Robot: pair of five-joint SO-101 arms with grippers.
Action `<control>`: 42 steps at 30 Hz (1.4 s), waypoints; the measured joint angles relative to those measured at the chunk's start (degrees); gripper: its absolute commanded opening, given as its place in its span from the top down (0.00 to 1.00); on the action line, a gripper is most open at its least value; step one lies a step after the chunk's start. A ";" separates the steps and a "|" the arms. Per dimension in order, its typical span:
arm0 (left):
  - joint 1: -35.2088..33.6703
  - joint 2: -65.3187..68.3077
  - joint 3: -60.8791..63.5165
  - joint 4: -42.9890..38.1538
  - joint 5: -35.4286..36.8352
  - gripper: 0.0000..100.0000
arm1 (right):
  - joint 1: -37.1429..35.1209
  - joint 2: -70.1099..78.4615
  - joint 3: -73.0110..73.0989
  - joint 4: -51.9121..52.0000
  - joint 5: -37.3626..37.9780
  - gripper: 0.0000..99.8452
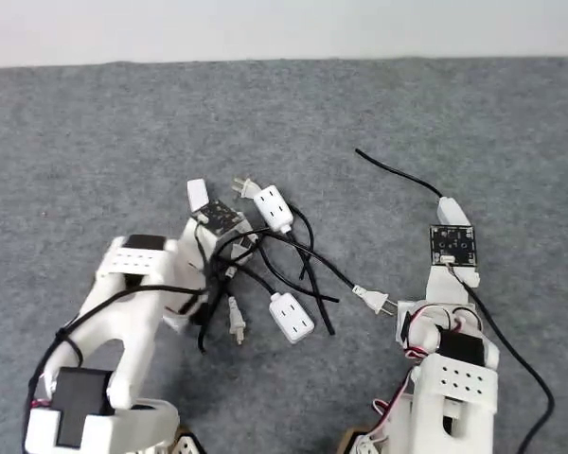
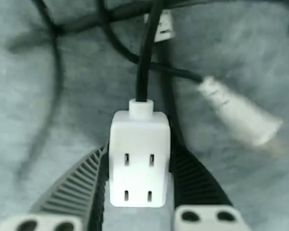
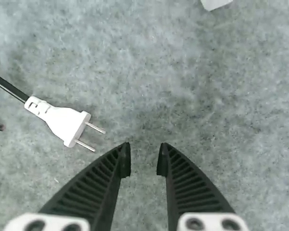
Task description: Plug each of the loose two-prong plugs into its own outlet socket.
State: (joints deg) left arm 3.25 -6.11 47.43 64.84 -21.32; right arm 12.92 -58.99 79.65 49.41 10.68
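Note:
In the left wrist view my left gripper [image 2: 138,156] is shut on a white outlet socket [image 2: 139,139], one finger on each side, with the black cord running away from it. A loose white plug [image 2: 241,118] lies close beside it. In the high view two more white sockets [image 1: 273,208] [image 1: 292,317] lie among tangled black cords, with plugs [image 1: 244,186] [image 1: 235,322] near them. My right gripper [image 3: 143,161] stands open just above the carpet with nothing between its fingers. A white two-prong plug [image 3: 62,125] lies beside one fingertip, prongs toward the gripper; it is the plug [image 1: 374,301] left of the right arm [image 1: 452,378].
Black cords [image 1: 293,260] cross in a tangle between the arms. A thin black cable [image 1: 398,173] trails away from the right wrist across the grey carpet [image 1: 95,142]. The left arm [image 1: 133,293] covers part of the tangle.

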 measured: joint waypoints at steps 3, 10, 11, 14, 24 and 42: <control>2.11 0.00 0.00 1.58 18.64 0.99 | 0.00 0.00 0.00 -1.32 0.00 0.89; 2.46 0.09 0.00 1.85 41.58 0.99 | 0.00 0.00 0.00 -1.93 0.00 0.89; 2.11 0.09 0.00 1.41 41.58 0.99 | 0.00 0.00 0.00 -1.93 0.00 0.89; 0.53 0.09 0.44 -2.11 41.58 0.99 | 0.00 0.00 0.00 -1.93 0.00 0.89; 0.53 -0.79 3.60 -7.30 32.79 0.97 | 0.00 0.00 0.00 -1.93 0.00 0.89; 0.79 -32.26 18.99 -4.48 29.19 0.80 | -0.70 0.00 0.00 -1.93 0.00 0.89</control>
State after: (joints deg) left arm 4.04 -38.37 66.42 60.35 7.87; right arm 12.22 -58.99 79.65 47.47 10.68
